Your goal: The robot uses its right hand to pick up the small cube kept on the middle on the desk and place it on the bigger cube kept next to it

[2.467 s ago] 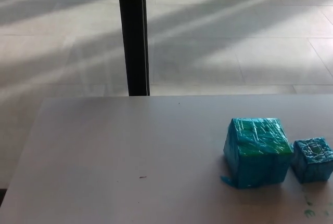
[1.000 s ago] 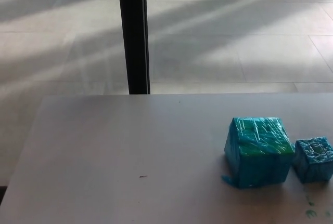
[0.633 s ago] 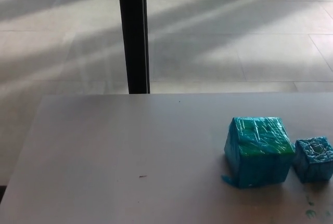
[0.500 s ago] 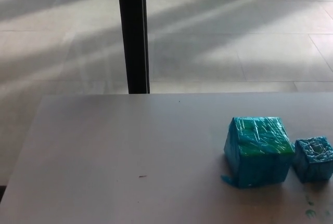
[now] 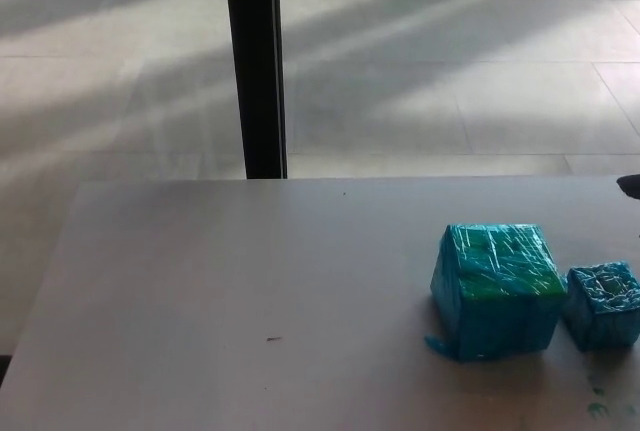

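The small cube [image 5: 604, 304], wrapped in shiny blue film, sits on the grey desk [image 5: 250, 301] near the right edge of the head view. Directly to its left, almost touching, stands the bigger cube [image 5: 495, 289], blue with a green-tinted top. A small black tip of my right hand [image 5: 630, 186] pokes in at the right edge of the picture, well beyond the small cube and apart from both cubes. Too little of it shows to read its fingers. My left hand is out of the picture.
A black vertical post [image 5: 255, 61] stands behind the desk's far edge, with sunlit floor tiles [image 5: 450, 71] beyond. Small green marks [image 5: 597, 409] dot the desk in front of the small cube.
A black tip of my right hand has come in at the right edge. The view has drifted slightly; both cubes stay where they were.
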